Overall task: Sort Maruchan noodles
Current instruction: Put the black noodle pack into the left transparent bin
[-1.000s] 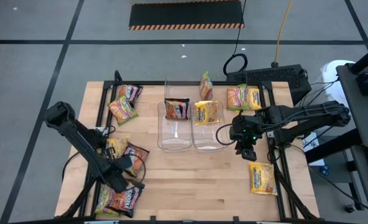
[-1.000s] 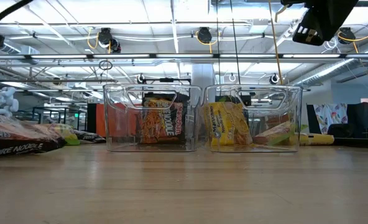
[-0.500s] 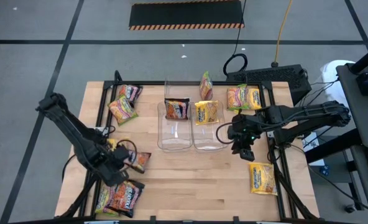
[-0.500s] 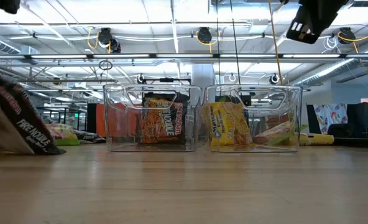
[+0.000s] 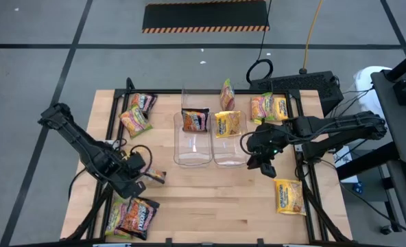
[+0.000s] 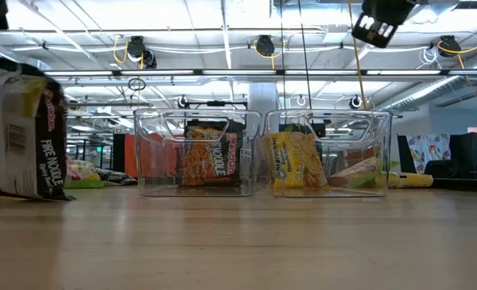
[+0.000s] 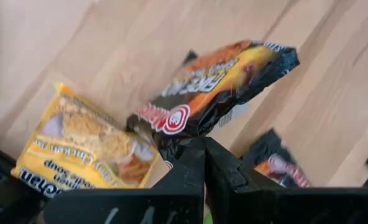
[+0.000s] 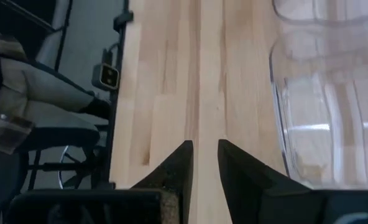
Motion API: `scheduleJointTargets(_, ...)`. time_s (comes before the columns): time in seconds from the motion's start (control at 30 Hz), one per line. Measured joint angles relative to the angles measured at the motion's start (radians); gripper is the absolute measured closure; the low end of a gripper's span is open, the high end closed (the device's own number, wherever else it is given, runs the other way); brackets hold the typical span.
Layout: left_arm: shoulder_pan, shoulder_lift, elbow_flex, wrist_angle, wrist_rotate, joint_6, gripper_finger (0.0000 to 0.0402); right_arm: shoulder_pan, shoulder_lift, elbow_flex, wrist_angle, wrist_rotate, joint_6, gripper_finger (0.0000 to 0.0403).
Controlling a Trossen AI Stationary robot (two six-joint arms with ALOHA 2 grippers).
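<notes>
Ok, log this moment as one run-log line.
left gripper: shut on dark Fire Noodle packet, lifted off table | right gripper: empty, jaws slightly apart, beside right bin | bins: one packet in left, two in right

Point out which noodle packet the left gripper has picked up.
The dark Fire Noodle packet, pinched at its edge by the shut left gripper and lifted; the other packets lie loose on the table or sit in bins.

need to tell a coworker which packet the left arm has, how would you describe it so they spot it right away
Start at the wooden table's left side, short of the two clear bins. There the left gripper is shut on a dark brown and orange packet, lifted off the table. Nearby packets lie flat; this one hangs on edge from the fingers.
</notes>
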Motion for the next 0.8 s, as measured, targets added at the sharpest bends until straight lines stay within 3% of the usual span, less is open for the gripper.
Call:
scheduleJointTargets(0.3, 0.037, 0.0, 0.04, 0.005, -0.077, -0.005, 0.0401, 0.0, 0.0, 0.0, 0.241, 0.0, -0.009, 0.0335)
scheduleJointTargets(0.8, 0.054, 0.0, 0.084, 0.014, -0.141, -0.006, 0.0401, 0.0, 0.035, 0.0, 0.333, 0.102, -0.078, 0.0335)
